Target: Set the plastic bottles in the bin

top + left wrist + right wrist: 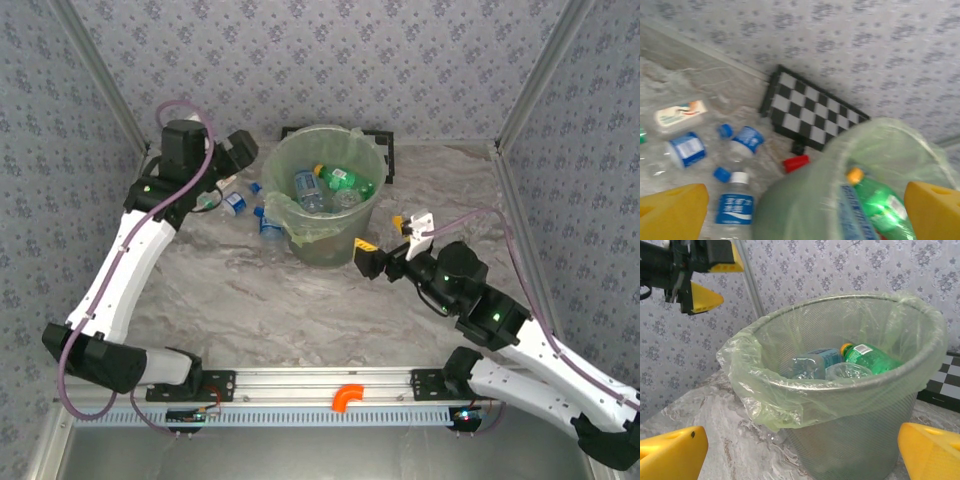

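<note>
The bin point(326, 230) stands mid-table, a mesh bucket with a pale green liner. Inside lie a green bottle point(870, 357) with a yellow cap and a clear bottle point(812, 365) with a blue label. Several more plastic bottles lie on the table left of the bin, among them a white-capped one point(735, 207) and two blue-labelled ones point(687, 148) point(746, 140). My left gripper point(802, 215) hangs open to the left of the bin, nothing between its fingers. My right gripper point(800, 460) stands open facing the bin's right side, holding nothing.
A black-and-white checkerboard point(810, 115) lies against the back wall behind the bin. A red cap point(796, 163) shows on the table beside the bin. Patterned walls close in the left, back and right sides.
</note>
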Robot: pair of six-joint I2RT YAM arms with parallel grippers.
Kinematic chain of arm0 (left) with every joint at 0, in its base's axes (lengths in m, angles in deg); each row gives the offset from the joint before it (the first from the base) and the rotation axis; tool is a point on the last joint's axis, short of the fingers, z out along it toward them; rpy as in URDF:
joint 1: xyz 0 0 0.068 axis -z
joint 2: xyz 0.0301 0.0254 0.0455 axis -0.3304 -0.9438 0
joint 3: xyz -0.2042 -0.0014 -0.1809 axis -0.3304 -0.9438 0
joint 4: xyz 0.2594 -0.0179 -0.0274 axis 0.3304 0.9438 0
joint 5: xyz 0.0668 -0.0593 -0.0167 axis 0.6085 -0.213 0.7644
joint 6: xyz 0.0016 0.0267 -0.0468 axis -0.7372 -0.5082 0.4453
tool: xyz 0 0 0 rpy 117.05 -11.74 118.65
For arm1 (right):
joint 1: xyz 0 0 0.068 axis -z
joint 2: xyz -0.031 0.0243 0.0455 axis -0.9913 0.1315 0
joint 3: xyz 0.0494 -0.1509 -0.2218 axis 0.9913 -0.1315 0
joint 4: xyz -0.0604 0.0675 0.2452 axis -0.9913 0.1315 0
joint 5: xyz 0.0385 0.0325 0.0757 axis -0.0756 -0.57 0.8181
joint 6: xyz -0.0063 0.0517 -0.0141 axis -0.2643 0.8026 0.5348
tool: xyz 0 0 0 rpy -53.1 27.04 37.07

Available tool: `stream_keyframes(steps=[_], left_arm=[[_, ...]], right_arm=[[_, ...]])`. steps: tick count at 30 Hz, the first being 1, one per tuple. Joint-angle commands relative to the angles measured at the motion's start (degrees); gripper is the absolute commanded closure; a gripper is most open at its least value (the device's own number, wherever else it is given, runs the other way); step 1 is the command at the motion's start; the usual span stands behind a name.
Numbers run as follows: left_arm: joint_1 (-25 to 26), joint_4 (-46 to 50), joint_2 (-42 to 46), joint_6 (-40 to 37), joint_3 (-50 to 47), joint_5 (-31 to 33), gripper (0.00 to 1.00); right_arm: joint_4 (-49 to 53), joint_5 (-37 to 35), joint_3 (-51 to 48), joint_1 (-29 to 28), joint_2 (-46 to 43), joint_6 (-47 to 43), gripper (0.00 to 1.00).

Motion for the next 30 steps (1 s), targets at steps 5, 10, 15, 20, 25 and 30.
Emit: stream_keyframes(steps=[5,10,15,20,25,30], left_arm=[[-8.04,0.54,-3.04,-6.85,-4.3,-3.27,0.0],[-10.72,0.21,-10.48,-13.22,-4.17,0.81,0.0],[-11.44,1.03,-19.7,-20.27,0.12,4.26,0.0],[-12.7,1.78,-28.48,-24.59,6.19,1.44,0.01],[-12.89,3.91,-37.25,-29.31,13.5,2.99,0.02],[-13.21,5.07,-44.6,-33.53,19.89,3.39,0.02]], right_arm=[[-3.88,3.39,2.04,-0.47,0.88,-5.77,0.01],[-5.2,6.44,-0.13,0.26,0.06,-7.15,0.01],[-8.22,9.38,-4.56,2.32,-2.6,-5.96,0.01],[-11.42,11.37,-8.31,3.9,-3.43,-4.83,0.01],[-13.28,11.75,-10.95,4.97,-3.3,-3.77,0.01],[-13.02,11.77,-11.26,6.09,-3.43,-3.22,0.01]])
